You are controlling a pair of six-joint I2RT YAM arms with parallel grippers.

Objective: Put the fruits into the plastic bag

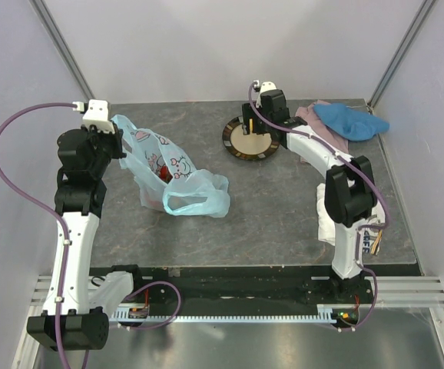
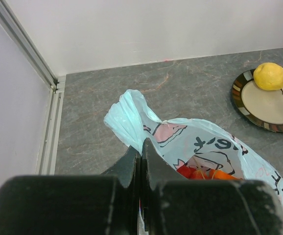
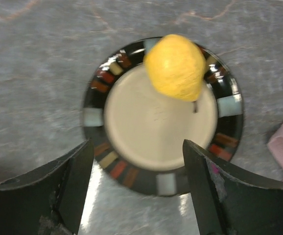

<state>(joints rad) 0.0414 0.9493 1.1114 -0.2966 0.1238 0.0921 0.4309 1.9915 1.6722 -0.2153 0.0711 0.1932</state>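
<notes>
Over the dark-rimmed beige plate (image 3: 93, 117) toward the table's (image 1: 283, 223) twelve o'clock, we should centre on the yellow lemon (image 3: 175, 66), lying at the plate's one o'clock in the wrist view, then descend and close gently around its middle. Our right fingers (image 3: 68, 181) stand wide apart, touching nothing. Our left fingers (image 2: 131, 161) pinch the rim of the thin light-blue plastic bag (image 2: 131, 112) at ten o'clock, red and orange fruits (image 2: 215, 175) inside.
</notes>
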